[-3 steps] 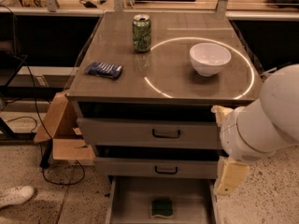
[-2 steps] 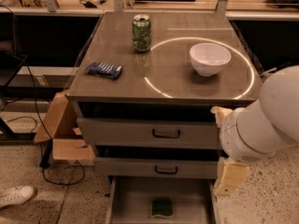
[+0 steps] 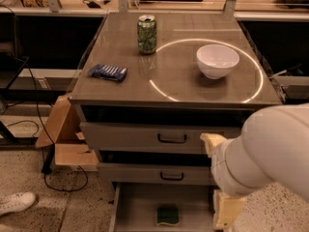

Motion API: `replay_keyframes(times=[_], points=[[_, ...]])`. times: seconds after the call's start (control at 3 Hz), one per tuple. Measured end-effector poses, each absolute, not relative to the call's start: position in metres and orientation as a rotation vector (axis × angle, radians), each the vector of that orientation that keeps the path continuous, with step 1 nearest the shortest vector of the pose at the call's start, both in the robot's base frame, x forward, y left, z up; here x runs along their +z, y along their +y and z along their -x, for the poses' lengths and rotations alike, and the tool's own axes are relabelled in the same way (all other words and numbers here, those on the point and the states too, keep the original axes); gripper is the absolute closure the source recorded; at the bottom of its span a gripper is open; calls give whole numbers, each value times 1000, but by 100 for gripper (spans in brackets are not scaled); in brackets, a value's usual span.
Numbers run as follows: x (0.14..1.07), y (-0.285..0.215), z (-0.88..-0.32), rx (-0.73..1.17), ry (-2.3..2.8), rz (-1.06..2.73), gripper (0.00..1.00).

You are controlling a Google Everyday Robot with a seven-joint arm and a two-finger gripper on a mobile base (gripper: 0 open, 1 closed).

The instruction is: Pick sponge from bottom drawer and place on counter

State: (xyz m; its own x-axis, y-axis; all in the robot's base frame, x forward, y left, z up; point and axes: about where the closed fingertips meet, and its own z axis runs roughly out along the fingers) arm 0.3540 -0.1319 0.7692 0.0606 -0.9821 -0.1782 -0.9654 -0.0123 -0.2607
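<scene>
Bottom drawer (image 3: 136,206) stands pulled open; the sponge (image 3: 167,215) lies flat on its floor, green face up, near the middle. The gripper (image 3: 226,210) hangs at the drawer's right side, to the right of the sponge and apart from it, partly hidden behind the white arm (image 3: 270,153). It is fully open. The counter (image 3: 178,81) carries a bowl (image 3: 217,60), a can (image 3: 147,34) and a blue packet (image 3: 107,72).

Speckled floor (image 3: 72,212), open cardboard box (image 3: 65,151)
</scene>
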Motion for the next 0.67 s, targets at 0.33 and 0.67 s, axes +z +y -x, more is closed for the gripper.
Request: replay_keyframes(times=[0.33, 0.67], points=[[742, -122, -335, -69, 1931, 2109, 0], [732, -119, -328, -66, 1920, 2136, 0]])
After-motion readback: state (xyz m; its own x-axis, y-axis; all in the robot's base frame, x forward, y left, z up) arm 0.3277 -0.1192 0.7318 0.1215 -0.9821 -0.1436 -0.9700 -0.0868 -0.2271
